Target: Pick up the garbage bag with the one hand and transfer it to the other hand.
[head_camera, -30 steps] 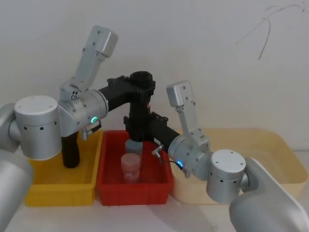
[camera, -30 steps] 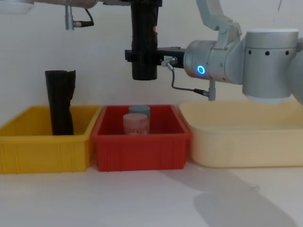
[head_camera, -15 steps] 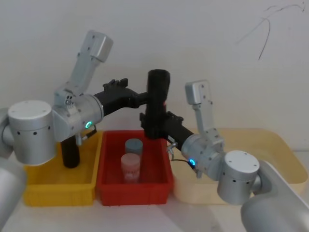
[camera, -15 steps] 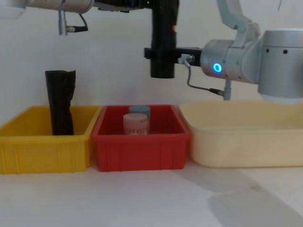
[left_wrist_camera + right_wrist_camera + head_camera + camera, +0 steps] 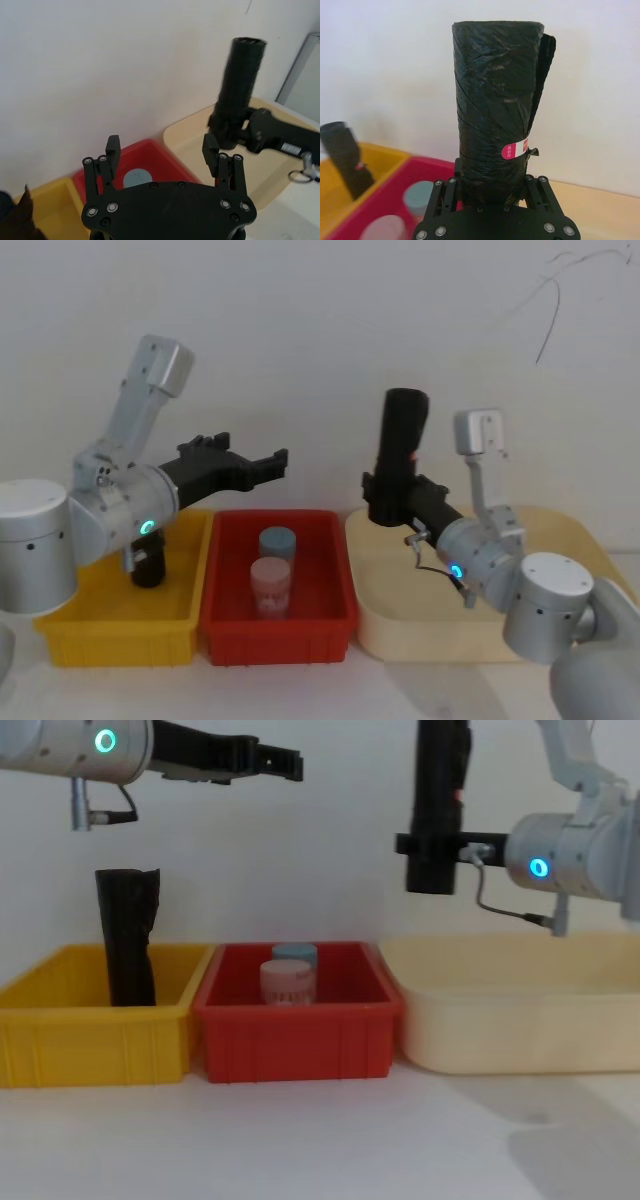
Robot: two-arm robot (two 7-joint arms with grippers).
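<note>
Right claw (image 5: 386, 502) clamps the bag (image 5: 402, 435) upright near its base, over the cream bin (image 5: 500, 1020); my left claw (image 5: 268, 464), open and empty, sits well apart leftward.

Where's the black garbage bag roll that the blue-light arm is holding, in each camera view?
Head: garbage bag upright, right of centre, up and right of the red bin.
Chest: garbage bag at top, above-right of red bin.
Left wrist: garbage bag beyond open left gripper and red bin.
Right wrist: garbage bag clamped in right gripper, red bin beside.
Landmark: red bin.
</note>
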